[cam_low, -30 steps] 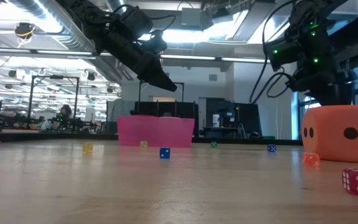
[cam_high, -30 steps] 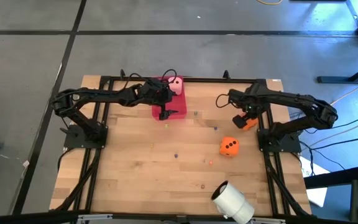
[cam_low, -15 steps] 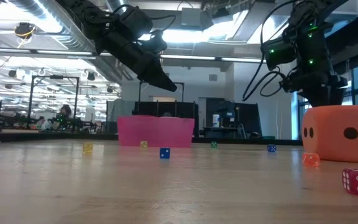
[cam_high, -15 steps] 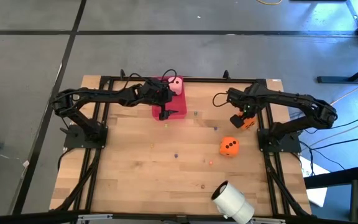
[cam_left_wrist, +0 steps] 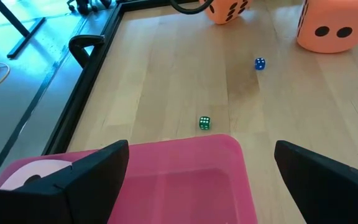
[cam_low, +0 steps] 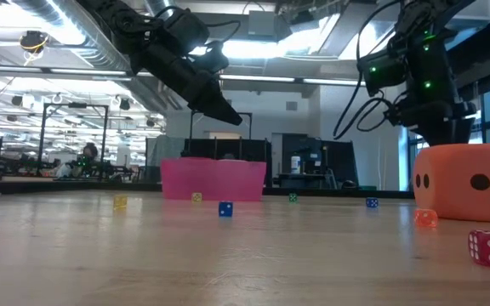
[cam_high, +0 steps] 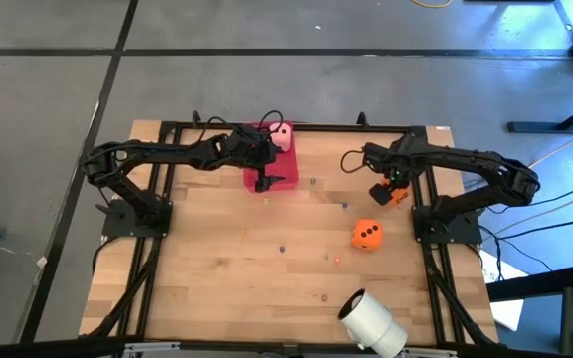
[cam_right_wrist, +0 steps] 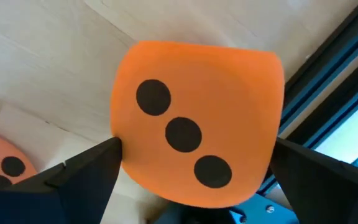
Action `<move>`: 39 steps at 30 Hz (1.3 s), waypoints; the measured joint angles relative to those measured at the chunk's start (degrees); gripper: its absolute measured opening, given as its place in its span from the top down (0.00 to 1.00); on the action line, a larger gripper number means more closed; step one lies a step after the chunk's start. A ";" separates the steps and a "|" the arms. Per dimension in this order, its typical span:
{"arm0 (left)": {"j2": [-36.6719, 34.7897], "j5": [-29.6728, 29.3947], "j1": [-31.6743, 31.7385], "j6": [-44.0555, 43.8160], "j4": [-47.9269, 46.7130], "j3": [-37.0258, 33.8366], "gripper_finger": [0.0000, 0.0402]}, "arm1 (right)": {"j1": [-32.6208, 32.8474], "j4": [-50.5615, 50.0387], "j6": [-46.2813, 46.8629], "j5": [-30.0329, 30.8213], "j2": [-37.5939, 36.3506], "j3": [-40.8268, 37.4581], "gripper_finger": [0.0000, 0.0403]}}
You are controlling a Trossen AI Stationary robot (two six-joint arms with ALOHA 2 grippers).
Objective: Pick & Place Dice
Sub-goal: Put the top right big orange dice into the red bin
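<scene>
Already, the pink die (cam_high: pixel 283 136) is sitting in the tray (cam_high: pixel 285 179) under the open, empty left gripper (cam_high: pixel 264 182), while two orange dice (cam_high: pixel 367 234) are waiting on the tabletop (cam_high: pixel 217 268), one (cam_right_wrist: pixel 194 121) between the right gripper's (cam_high: pixel 390 189) wide-open fingers, not yet gripped.

1. A soft pale pink cube die with dark pips (cam_high: pixel 283 136) lies at the table's 12 o'clock edge, on the far corner of the flat pink tray.
2. A soft orange cube die with dark pips (cam_high: pixel 367 235) rests on the wood towards 3 o'clock, four pips up.
3. A second soft orange cube die (cam_right_wrist: pixel 197 121) lies at about 2 o'clock by the black frame rail, showing three pips in a diagonal.
</scene>
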 joint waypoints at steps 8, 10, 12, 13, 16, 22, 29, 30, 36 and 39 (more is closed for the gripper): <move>0.00 0.00 0.00 0.00 0.01 0.00 0.00 | 0.00 -3.22 -0.12 2.39 0.02 0.00 0.02; 0.00 0.00 0.00 0.00 0.00 0.00 0.00 | -0.02 -4.60 -0.11 2.87 0.00 0.00 0.02; 0.00 0.00 0.00 0.00 0.01 0.00 0.00 | -0.02 -5.60 -0.09 3.18 0.00 0.00 0.02; 0.00 0.00 0.00 0.00 0.02 0.00 0.00 | -0.02 -5.98 -0.09 3.28 0.00 0.00 0.02; 0.00 0.00 0.00 0.00 0.02 0.00 0.00 | -0.04 -5.63 -0.18 3.81 0.00 0.00 0.02; 0.00 0.00 0.00 -0.02 0.02 0.00 0.00 | -0.02 -4.44 -3.82 4.79 -0.05 0.07 0.02; 0.00 0.00 0.00 0.00 0.04 0.00 0.00 | -0.12 -5.74 -4.09 5.13 0.03 3.07 0.04; 0.00 0.00 0.00 0.00 0.04 0.00 0.00 | -0.20 -5.77 -4.24 5.92 -0.02 3.68 0.05; 0.00 0.00 -0.35 -0.55 0.04 0.00 0.00 | -1.78 -6.05 -5.94 4.20 -0.07 4.46 0.06; 0.00 0.00 -0.79 -0.43 0.03 0.00 0.00 | -2.56 -6.06 -3.85 3.12 -0.07 4.46 0.06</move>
